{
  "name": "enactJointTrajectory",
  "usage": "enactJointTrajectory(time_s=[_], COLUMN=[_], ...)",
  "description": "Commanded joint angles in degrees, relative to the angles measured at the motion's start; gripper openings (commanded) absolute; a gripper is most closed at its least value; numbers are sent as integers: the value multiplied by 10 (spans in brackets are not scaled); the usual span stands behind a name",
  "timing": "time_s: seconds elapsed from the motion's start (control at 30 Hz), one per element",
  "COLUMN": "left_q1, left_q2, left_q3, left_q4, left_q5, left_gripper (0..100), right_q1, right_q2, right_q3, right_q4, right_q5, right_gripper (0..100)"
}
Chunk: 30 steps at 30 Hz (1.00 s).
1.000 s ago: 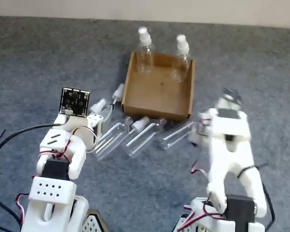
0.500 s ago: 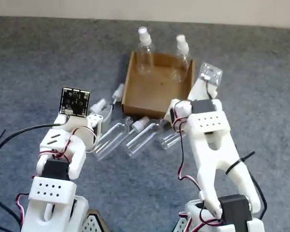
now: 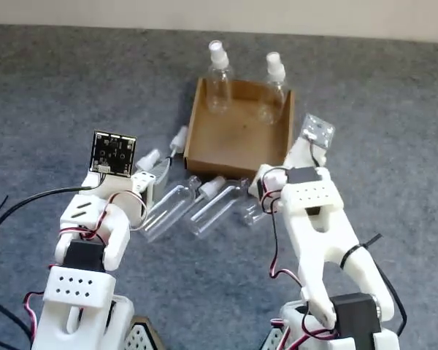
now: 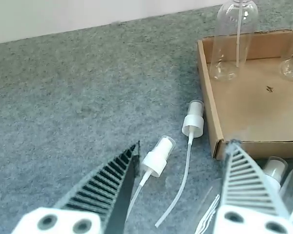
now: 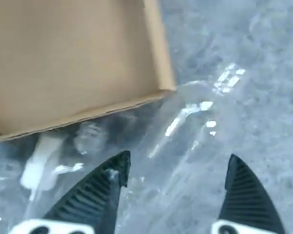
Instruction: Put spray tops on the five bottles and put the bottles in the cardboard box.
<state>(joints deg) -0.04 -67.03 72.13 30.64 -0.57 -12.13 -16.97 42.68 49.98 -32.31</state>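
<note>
Standing upright along the far side of the cardboard box (image 3: 237,149), in the upper middle of the high view, were the left capped bottle (image 3: 219,80) and the right capped bottle (image 3: 271,95), both clear and each fitted with a white spray top. Just in front of the box's near wall, on the grey bench (image 3: 58,87), lay the left lying bottle (image 3: 166,210) and beside it the middle lying bottle (image 3: 217,208), both slanting with their necks toward the box. A loose white top lay between the two.

At the lower left of the high view, the left arm (image 3: 95,226) stopped short of the box's left side. Its left fingers (image 4: 107,185) were released and spread wide, grasping nothing. Between them, farther off on the bench, lay the nearer loose spray top (image 4: 156,158) with its thin tube trailing. The farther loose spray top (image 4: 193,119) rested just beside the box's outer wall.

At the lower right, the right arm (image 3: 314,219) reached toward the box's near right corner. The right fingers (image 5: 246,195) were likewise released and apart, hanging above the third lying bottle (image 5: 190,122), which lay close against that corner, ungrasped.
</note>
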Motion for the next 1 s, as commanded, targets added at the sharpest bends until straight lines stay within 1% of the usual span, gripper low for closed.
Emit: enactJointTrajectory(time_s=[0.0,0.17,0.27,0.33,0.4,0.47,0.53,0.6,0.67,0.77,0.87,0.97], left_q1=[-5,-4,-4,-4,-4,-5,-6,-7,-7,-7,-15,-16], left_q2=[-6,-6,-6,-6,-6,-5,-5,4,34,119,233,355], left_q3=[-4,-4,-4,-4,-4,-8,-20,-49,-102,-198,-300,-414], left_q4=[-16,-15,-14,-14,-14,-13,-11,34,100,200,274,333], left_q5=[2,2,2,2,2,2,-24,-49,-55,-57,-93,-121], left_gripper=[252,252,252,252,252,252,245,204,174,186,208,210], right_q1=[29,54,79,119,165,210,245,286,317,343,351,351], right_q2=[-4,-4,-5,-5,-5,-6,-5,-5,-5,-4,22,95], right_q3=[7,30,44,50,50,44,4,-37,-78,-131,-160,-185], right_q4=[-14,-15,-11,0,44,102,148,181,197,207,208,208], right_q5=[-4,-3,56,113,186,295,414,495,564,646,656,657], right_gripper=[253,253,252,252,252,252,252,252,252,252,252,252])
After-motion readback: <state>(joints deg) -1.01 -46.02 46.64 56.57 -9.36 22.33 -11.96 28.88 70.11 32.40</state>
